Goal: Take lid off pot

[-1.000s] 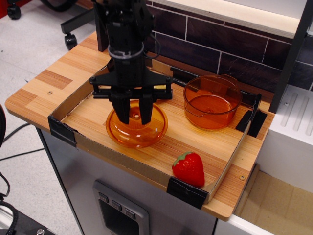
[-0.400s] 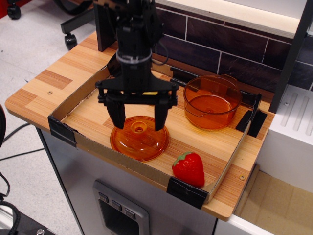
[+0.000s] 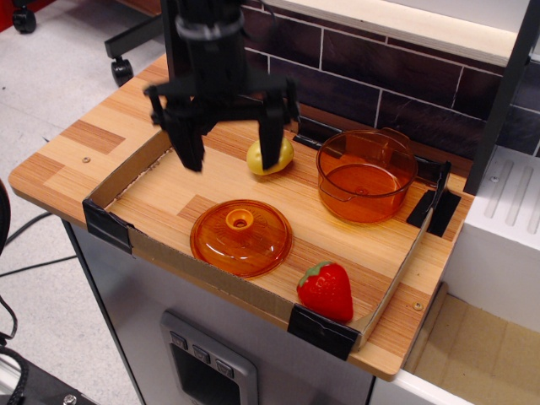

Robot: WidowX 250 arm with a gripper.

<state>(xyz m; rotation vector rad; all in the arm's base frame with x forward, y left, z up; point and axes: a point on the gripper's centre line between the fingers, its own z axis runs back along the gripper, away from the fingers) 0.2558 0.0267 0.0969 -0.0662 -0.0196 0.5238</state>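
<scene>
The orange lid (image 3: 241,237) lies flat on the wooden tray, knob up, at the front left. The deep orange pot (image 3: 365,175) stands uncovered at the back right of the tray. My gripper (image 3: 229,156) is open and empty. It hangs well above the tray, up and behind the lid, with its black fingers (image 3: 189,145) spread wide.
A red strawberry (image 3: 326,290) lies at the tray's front right. A yellow potato (image 3: 271,157) sits at the back, partly behind my right finger. A low cardboard rim (image 3: 211,281) edges the tray. A dark brick wall stands behind and a white unit to the right.
My gripper let go of the lid, which now lies flat on the tray. The gripper opened wide and rose up and back, uncovering the yellow potato.
</scene>
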